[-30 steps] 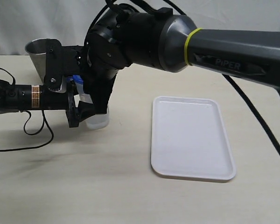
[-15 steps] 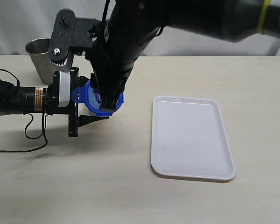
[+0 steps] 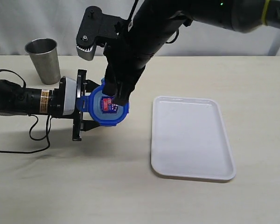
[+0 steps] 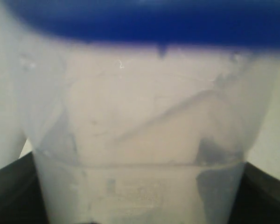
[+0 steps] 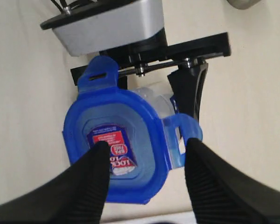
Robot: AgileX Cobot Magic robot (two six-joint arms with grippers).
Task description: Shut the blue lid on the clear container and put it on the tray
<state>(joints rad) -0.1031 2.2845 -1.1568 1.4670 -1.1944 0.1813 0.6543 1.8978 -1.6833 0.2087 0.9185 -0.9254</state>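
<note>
The blue lid (image 3: 108,109) sits on top of the clear container (image 5: 155,99), with its red-and-white label facing up. Two of its flaps stick outward. My left gripper (image 3: 94,112) is shut on the container's body from the side, and the container (image 4: 140,140) fills the left wrist view under the lid (image 4: 144,21). Just above the lid, my right gripper (image 5: 147,144) is open. One of its fingertips (image 5: 100,147) is over the label and the other is beside a flap, with nothing held. The white tray (image 3: 191,140) lies to the right.
A grey steel cup (image 3: 43,59) stands at the back left, behind the left arm. A black cable (image 3: 35,135) loops on the table under that arm. The right arm (image 3: 144,32) reaches down over the middle from the upper right.
The right gripper has lifted off the lid and opened. The left gripper has shifted slightly right with the container, and the lid's top is now uncovered.
</note>
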